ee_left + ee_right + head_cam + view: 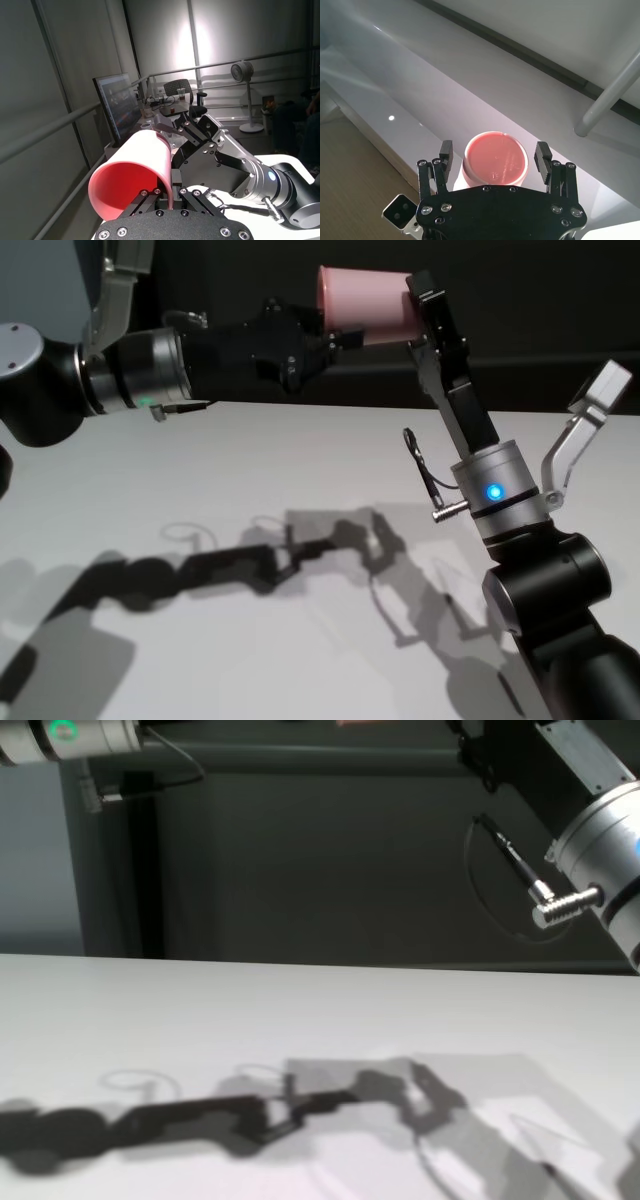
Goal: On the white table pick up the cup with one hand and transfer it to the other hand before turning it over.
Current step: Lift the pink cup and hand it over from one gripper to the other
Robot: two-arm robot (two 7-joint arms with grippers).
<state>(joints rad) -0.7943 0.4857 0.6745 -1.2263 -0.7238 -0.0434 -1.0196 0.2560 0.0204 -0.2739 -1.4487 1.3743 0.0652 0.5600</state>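
Observation:
The pink cup (365,303) lies on its side high above the white table (300,460), mouth toward my left arm. My left gripper (340,340) reaches in from the left and is shut on the cup's rim wall; in the left wrist view (167,192) one finger is inside the cup (132,175) and one outside. My right gripper (420,310) comes up from the lower right and straddles the base end. In the right wrist view (494,149) its fingers (445,152) stand either side of the cup's flat base (495,160) with small gaps, open.
The arms' shadows fall across the table (300,1020). A thin cable loop (425,475) hangs off my right wrist (585,840). Behind the cup in the left wrist view are a monitor (117,107), a railing and a standing fan (242,70).

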